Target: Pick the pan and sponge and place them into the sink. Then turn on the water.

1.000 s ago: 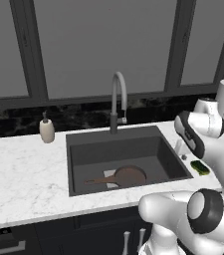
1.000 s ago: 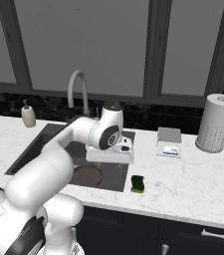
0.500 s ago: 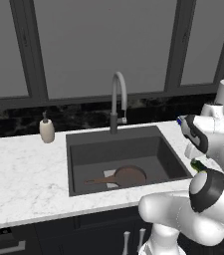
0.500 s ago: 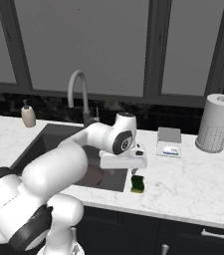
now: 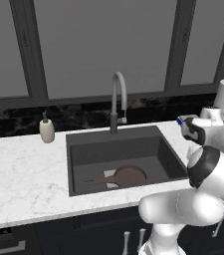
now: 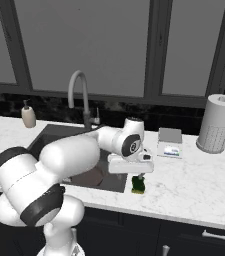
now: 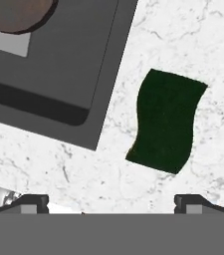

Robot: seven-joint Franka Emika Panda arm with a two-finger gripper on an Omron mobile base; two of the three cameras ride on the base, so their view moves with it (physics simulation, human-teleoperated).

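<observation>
The pan (image 5: 126,175) lies in the sink (image 5: 78,155), round and dark brown, with its handle pointing left. In the hand view the pan (image 7: 15,14) shows at the top left, inside the sink (image 7: 58,69). The sponge (image 6: 138,185) lies flat on the marble counter just right of the basin. My gripper (image 6: 139,176) hangs above and a little left of it, pointing down. In the hand view the dark-green sponge (image 7: 166,121) lies right of centre, and my gripper (image 7: 111,203) is open with nothing between its fingertips. No water runs from the faucet (image 5: 117,99).
A soap bottle (image 5: 47,131) stands on the counter left of the basin. At the right stand a paper-towel roll (image 6: 215,124) and a small grey box (image 6: 169,142) near the back wall. My own arm crosses over the basin in the right base view.
The arm has swung right, from over the sink's right side to above the counter by the sponge. The jaws stayed open. The pan has not moved.
</observation>
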